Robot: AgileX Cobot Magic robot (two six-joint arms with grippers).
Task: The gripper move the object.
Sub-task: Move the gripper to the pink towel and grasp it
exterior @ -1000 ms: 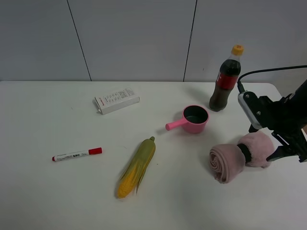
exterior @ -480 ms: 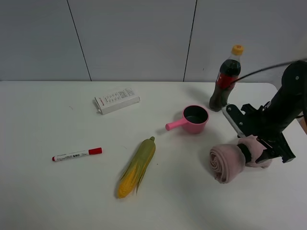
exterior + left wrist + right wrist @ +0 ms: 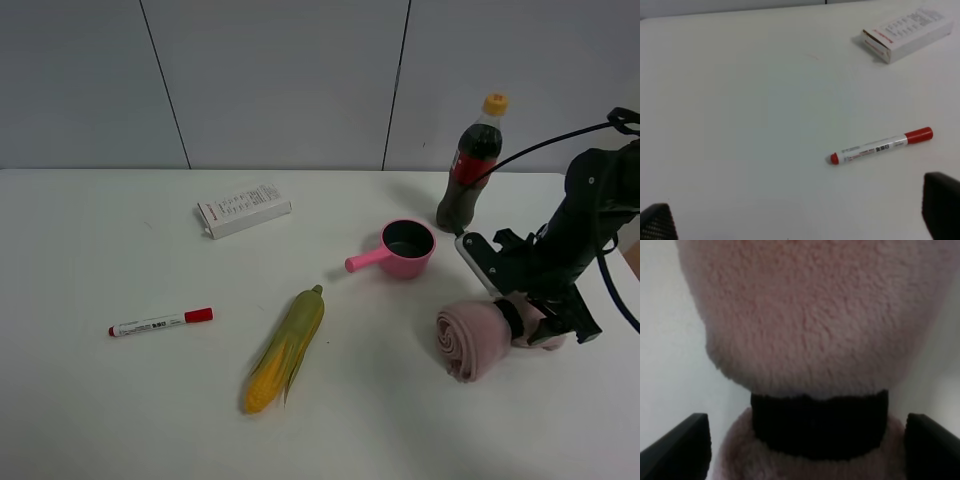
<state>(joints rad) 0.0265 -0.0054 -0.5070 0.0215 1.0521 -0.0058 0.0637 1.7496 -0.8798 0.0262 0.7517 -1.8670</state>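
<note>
The dusty-pink rolled towel (image 3: 475,338) lies on the white table at the right, cinched by a black band (image 3: 512,320). My right gripper (image 3: 540,320) has come down over the towel's right half, just beyond the band. In the right wrist view the towel (image 3: 805,330) fills the frame and the black fingers (image 3: 682,447) stand wide apart on either side of it, open, with the band (image 3: 820,425) between them. My left gripper (image 3: 800,220) is open and empty above the table's left part; it is out of the exterior view.
A glossy pink pot (image 3: 405,248) and a cola bottle (image 3: 468,165) stand just behind the towel. An ear of corn (image 3: 287,347) lies mid-table. A red marker (image 3: 160,323) and a white box (image 3: 243,209) lie to the left, also in the left wrist view (image 3: 881,145), (image 3: 907,31).
My right gripper has moved left and down from beside the towel's right end to straddle that end near the band. The towel has stayed put.
</note>
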